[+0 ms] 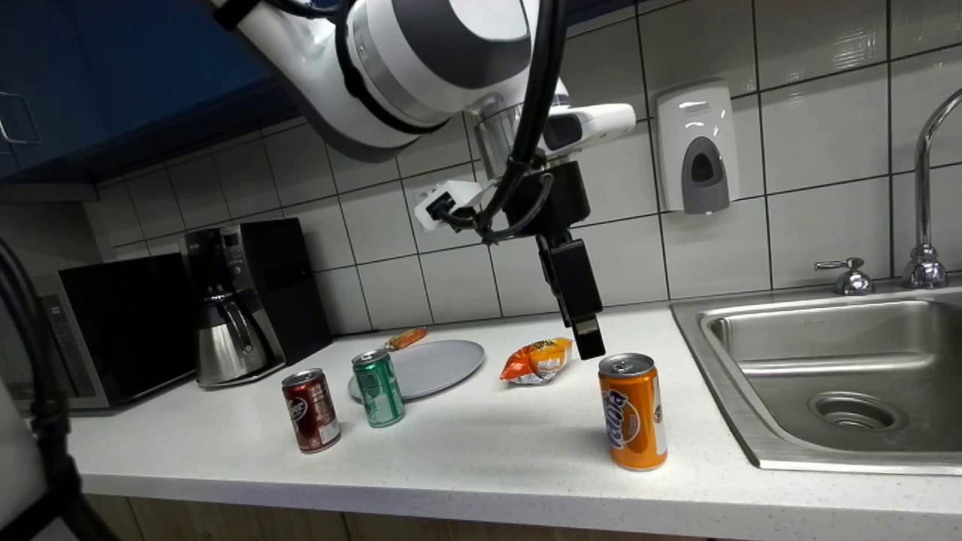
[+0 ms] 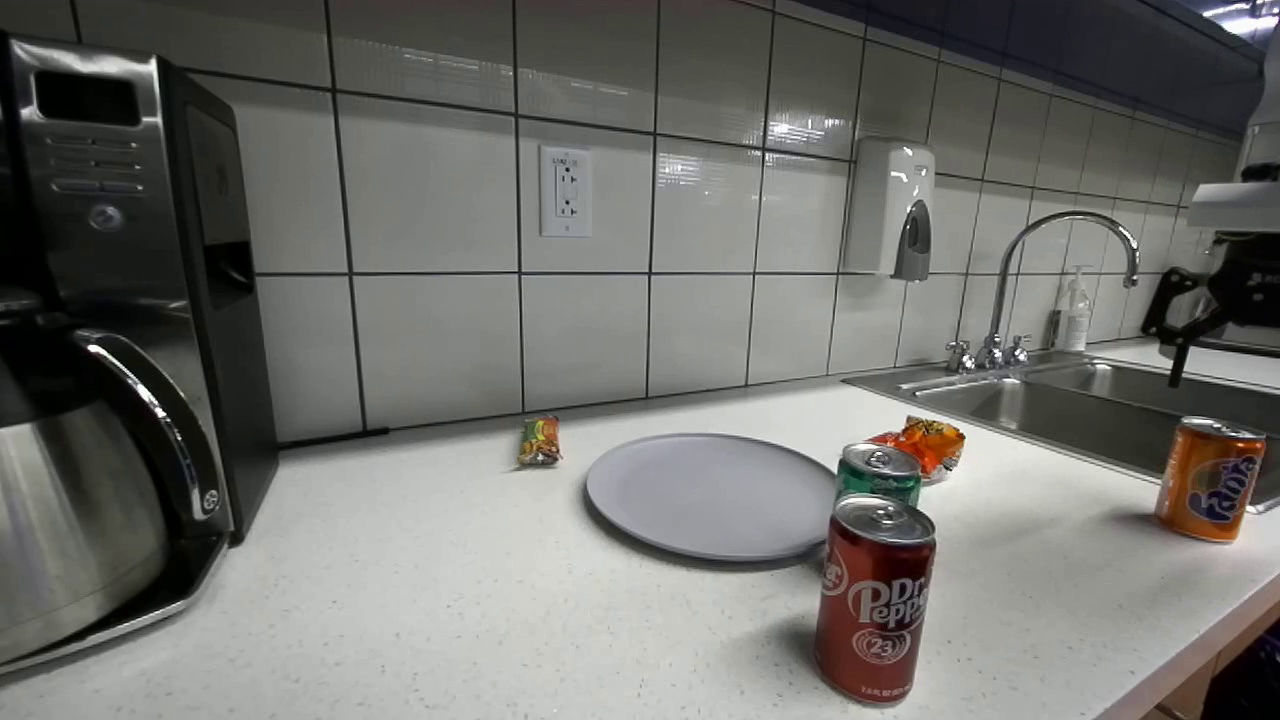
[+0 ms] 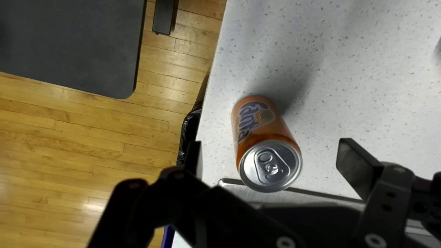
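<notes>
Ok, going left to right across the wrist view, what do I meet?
Dark flat panel, narrow dark bar, one gripper fingertip, orange Fanta can, opposite fingertip.

Orange Fanta can [image 1: 633, 413], standing upright

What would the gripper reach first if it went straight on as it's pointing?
Likely the orange Fanta can, which the wrist view shows between the jaws of the open gripper; depth is unclear, so they might straddle it.

orange fanta can [image 1: 633, 413], black pincer [image 3: 268, 155], grey-speckled white counter [image 3: 361, 79]
</notes>
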Robot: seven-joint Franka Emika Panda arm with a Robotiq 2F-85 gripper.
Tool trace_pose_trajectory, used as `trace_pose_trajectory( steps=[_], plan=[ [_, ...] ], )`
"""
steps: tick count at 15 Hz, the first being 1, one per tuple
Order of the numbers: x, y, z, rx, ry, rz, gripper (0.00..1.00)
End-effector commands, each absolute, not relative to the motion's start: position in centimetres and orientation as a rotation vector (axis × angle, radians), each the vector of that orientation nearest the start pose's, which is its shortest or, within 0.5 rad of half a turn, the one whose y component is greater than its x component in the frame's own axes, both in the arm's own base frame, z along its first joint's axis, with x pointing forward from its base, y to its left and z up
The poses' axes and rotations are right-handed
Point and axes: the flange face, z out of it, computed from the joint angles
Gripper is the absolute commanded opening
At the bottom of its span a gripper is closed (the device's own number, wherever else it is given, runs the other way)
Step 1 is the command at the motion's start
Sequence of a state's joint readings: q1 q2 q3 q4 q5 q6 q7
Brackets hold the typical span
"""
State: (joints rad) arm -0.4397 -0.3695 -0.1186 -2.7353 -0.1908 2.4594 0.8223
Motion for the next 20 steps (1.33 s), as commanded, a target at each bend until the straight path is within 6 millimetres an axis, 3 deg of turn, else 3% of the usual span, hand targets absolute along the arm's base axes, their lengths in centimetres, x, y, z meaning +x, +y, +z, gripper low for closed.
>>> trace_pose_trajectory(
  steps=[1,12,20],
  plan=[
    [33.3,-22.1,33.4,-2.608,1.891,-0.171,1.00],
    [35.6,-24.5,30.9,-2.604,1.904,-0.126,1.00],
    [36.4,-24.4,29.2,-2.614,1.892,-0.079,1.00]
  ],
)
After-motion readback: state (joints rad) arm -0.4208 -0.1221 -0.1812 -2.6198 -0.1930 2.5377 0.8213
